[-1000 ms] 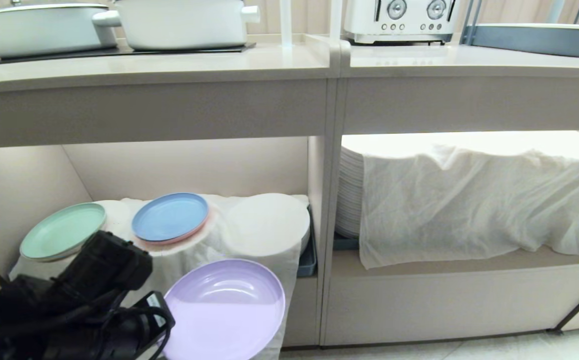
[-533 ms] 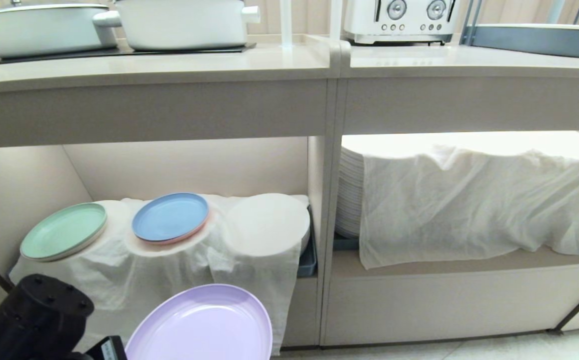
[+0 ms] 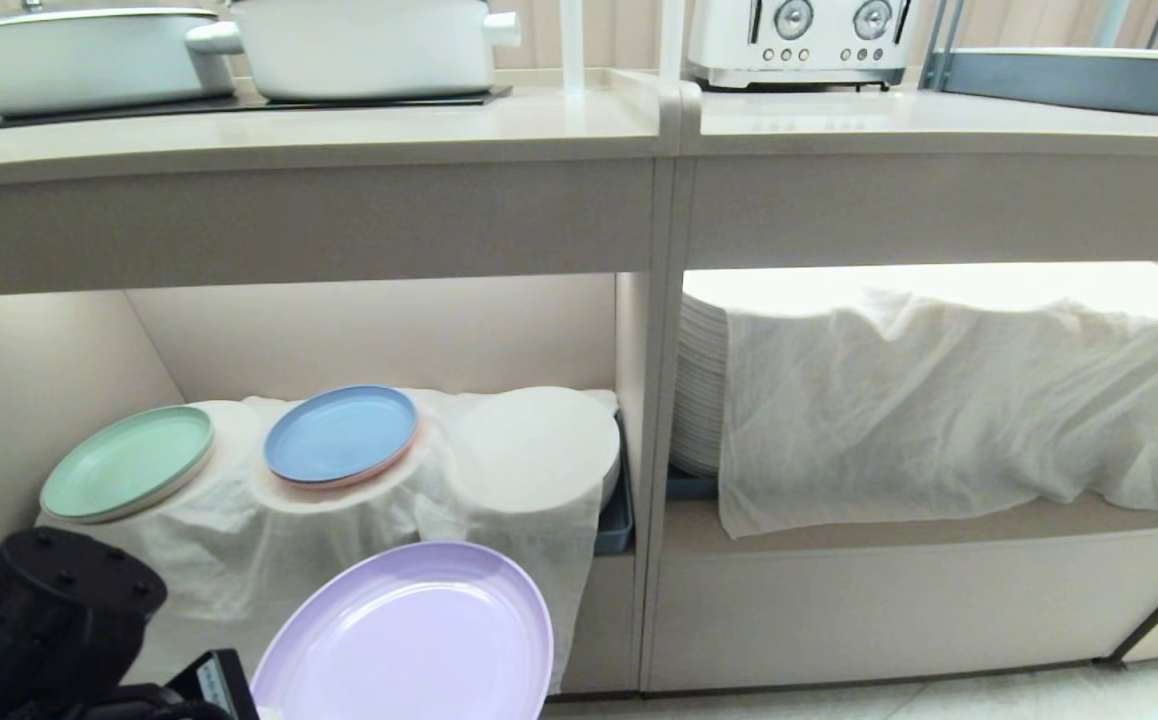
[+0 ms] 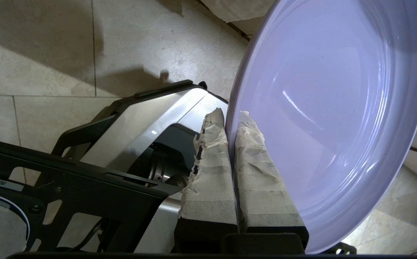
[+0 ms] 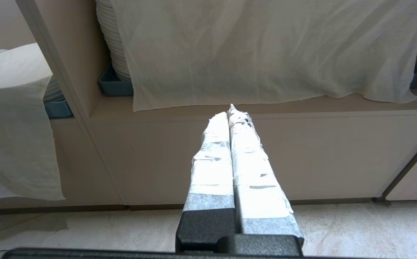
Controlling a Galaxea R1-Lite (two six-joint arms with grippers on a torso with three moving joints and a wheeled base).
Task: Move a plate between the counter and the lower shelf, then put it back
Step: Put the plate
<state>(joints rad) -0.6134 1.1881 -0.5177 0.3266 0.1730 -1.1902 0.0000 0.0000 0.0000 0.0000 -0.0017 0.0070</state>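
I have the left gripper (image 4: 232, 117) clamped on the rim of the lilac plate (image 3: 409, 635), one taped finger on each face of the edge. The plate hangs tilted in the air in front of the lower shelf (image 3: 379, 330), low over the floor (image 4: 50, 54) and clear of the white cloth (image 3: 339, 520). On that cloth I see the mint-green plate (image 3: 127, 462) and the blue plate (image 3: 341, 434). The right gripper (image 5: 230, 111) sits parked, fingers pressed together and empty, facing the other compartment
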